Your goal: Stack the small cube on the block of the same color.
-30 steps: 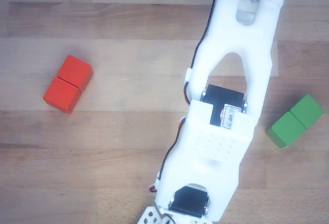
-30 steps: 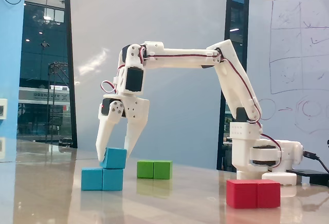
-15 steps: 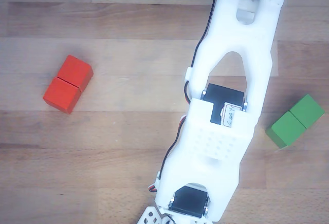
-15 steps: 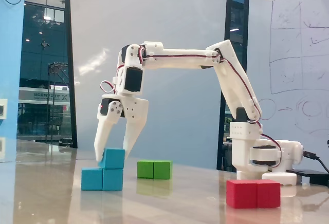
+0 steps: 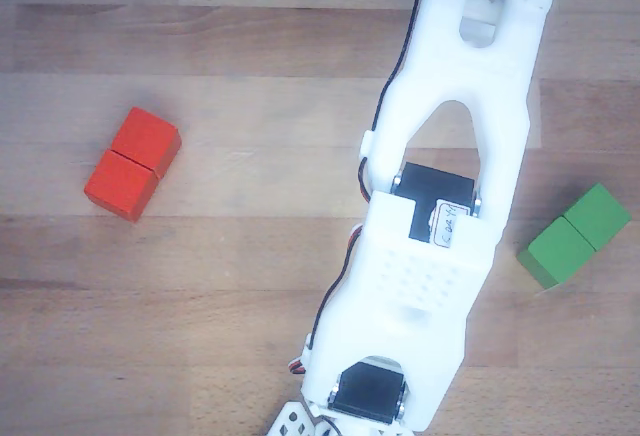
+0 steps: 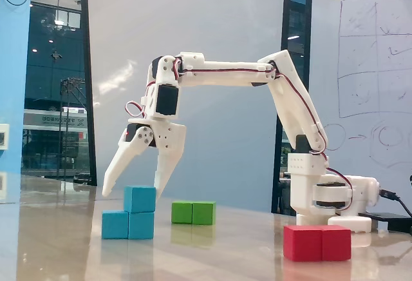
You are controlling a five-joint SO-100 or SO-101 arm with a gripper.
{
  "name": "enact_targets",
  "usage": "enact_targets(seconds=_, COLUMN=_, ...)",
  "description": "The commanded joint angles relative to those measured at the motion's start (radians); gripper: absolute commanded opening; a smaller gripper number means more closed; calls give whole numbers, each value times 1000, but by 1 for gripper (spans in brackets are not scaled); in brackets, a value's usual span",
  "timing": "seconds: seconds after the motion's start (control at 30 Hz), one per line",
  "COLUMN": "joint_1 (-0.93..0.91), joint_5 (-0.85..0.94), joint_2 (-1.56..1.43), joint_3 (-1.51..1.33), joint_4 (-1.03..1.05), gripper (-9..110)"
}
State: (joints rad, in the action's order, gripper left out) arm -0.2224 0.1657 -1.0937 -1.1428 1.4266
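The table is a wood-grain surface; in the other view its planks run across the picture from side to side. The arm is white, with its base standing at the right of the fixed view. From the base it rises, bends at an elbow and reaches out level to the left, then turns down at the wrist. In the other view the arm crosses the picture from top right to bottom centre and hides whatever lies beneath it.

The gripper points downward with its two fingers spread apart; nothing is held between them. One fingertip hangs to the left of the small cube, the other ends close to its upper right edge; whether it touches cannot be told.

The red block lies nearest the camera in the fixed view, at the right. The green block lies further back, near the middle. The blue block lies flat on the table at the left. The small cube rests on top of its right half, upright and level.
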Motion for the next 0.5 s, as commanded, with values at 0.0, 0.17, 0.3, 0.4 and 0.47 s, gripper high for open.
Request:
enact_targets(seconds=0.0, joint_1=-25, joint_5=11, joint_2=-18, joint_3=74, joint_4=3, gripper=32)
enact_targets(seconds=0.17, joint_1=-106, joint_5=11, joint_2=-20, joint_3=77, joint_4=-11, gripper=32)
enact_targets(seconds=0.3, joint_1=-169, joint_5=12, joint_2=-23, joint_3=77, joint_4=-11, gripper=33)
enact_targets(seconds=0.4, joint_1=-215, joint_5=12, joint_2=-28, joint_3=77, joint_4=-11, gripper=32)
enact_targets(seconds=0.47, joint_1=-247, joint_5=12, joint_2=-35, joint_3=77, joint_4=-11, gripper=32)
